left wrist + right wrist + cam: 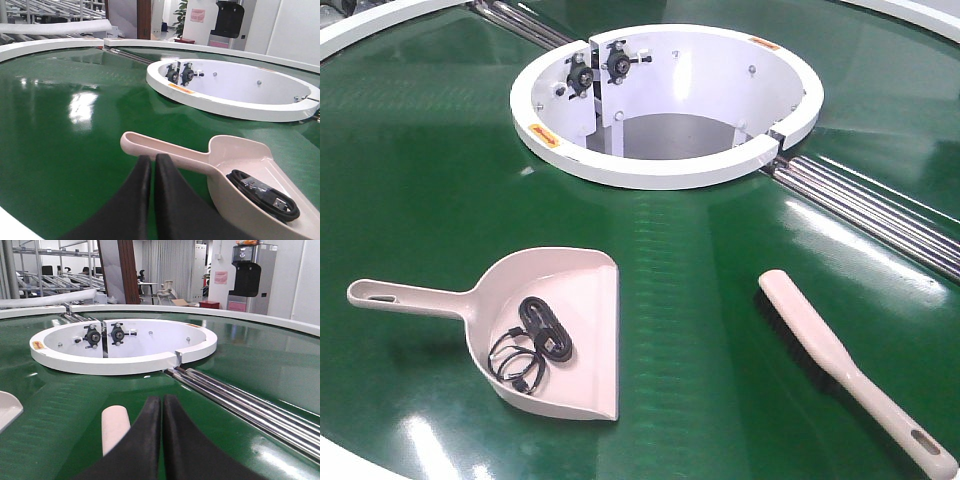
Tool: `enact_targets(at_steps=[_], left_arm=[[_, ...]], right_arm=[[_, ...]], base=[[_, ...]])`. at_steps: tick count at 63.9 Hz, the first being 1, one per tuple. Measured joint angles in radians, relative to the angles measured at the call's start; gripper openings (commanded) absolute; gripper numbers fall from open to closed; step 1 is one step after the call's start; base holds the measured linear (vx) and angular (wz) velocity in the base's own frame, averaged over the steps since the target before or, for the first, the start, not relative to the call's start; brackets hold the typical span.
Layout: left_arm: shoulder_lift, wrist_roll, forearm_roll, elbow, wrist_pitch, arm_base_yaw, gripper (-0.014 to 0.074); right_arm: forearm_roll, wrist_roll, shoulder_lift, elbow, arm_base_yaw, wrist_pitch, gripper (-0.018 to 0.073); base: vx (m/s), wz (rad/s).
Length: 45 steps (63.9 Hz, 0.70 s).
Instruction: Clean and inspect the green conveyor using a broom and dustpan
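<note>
The green conveyor (430, 170) fills nearly the whole front view, its glossy belt broken by a white ring-shaped opening (665, 172) toward the far side; the belt's own white rim shows only as slivers at the corners. The dustpan (565, 300) lies on the belt on the near side of that opening and to its left, mouth toward the near right and its long handle reaching off to the left. Inside the scoop sits a coiled black cable (532, 345); its plug ends are too small to make out clearly. The broom (825, 355) lies on the belt near and to the right of the opening, well apart from the dustpan, its handle running to the lower right, where the tip is almost at the frame edge. Its black bristles show only as a dark strip along the left side. Shiny metal rails (865, 205) run from the opening's right side to the right edge and are cut off there. Neither arm appears in the front view. From the left wrist, the left gripper (152, 160) is clenched with its two black fingers pressed together, holding nothing, well clear of the dustpan's handle and not touching it. From the right wrist, the right gripper (162, 401) is likewise clenched and empty, with the broom's rounded end just beside it on the left, the rest of the broom hidden behind the fingers.
</note>
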<state>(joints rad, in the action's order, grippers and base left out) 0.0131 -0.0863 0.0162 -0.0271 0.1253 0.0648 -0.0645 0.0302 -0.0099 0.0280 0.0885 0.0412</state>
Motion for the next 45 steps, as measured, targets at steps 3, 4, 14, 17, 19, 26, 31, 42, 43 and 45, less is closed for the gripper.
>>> enact_targets(at_steps=[3, 4, 14, 17, 19, 26, 31, 42, 43, 45], left_arm=[[0.0, 0.0, 0.0, 0.0, 0.0, 0.0, -0.0007], [0.0, 0.0, 0.0, 0.0, 0.0, 0.0, -0.0007], [0.0, 0.0, 0.0, 0.0, 0.0, 0.0, -0.0007], [0.0, 0.0, 0.0, 0.0, 0.0, 0.0, -0.0007], [0.0, 0.0, 0.0, 0.0, 0.0, 0.0, -0.0007], [0.0, 0.0, 0.0, 0.0, 0.0, 0.0, -0.0007], [0.0, 0.0, 0.0, 0.0, 0.0, 0.0, -0.0007], [0.0, 0.0, 0.0, 0.0, 0.0, 0.0, -0.0007], [0.0, 0.0, 0.0, 0.0, 0.0, 0.0, -0.0007], [0.0, 0.0, 0.0, 0.0, 0.0, 0.0, -0.0007]], right_arm=[[0.034, -0.03, 0.0, 0.0, 0.0, 0.0, -0.001], [0.046, -0.04, 0.0, 0.0, 0.0, 0.0, -0.001], [0.065, -0.085, 0.0, 0.0, 0.0, 0.0, -0.001], [0.07, -0.088, 0.0, 0.0, 0.0, 0.0, -0.001], [0.07, -0.089, 0.0, 0.0, 0.0, 0.0, -0.001], [0.071, -0.09, 0.0, 0.0, 0.0, 0.0, -0.001], [0.072, -0.09, 0.0, 0.0, 0.0, 0.0, -0.001], [0.073, -0.093, 0.0, 0.0, 0.0, 0.0, -0.001], [0.073, -0.093, 0.0, 0.0, 0.0, 0.0, -0.001], [0.073, -0.093, 0.0, 0.0, 0.0, 0.0, -0.001]], base=[[0.0, 0.0], [0.0, 0.0], [0.0, 0.0], [0.0, 0.0], [0.0, 0.0], [0.0, 0.0], [0.0, 0.0], [0.0, 0.0], [0.0, 0.0], [0.0, 0.0]])
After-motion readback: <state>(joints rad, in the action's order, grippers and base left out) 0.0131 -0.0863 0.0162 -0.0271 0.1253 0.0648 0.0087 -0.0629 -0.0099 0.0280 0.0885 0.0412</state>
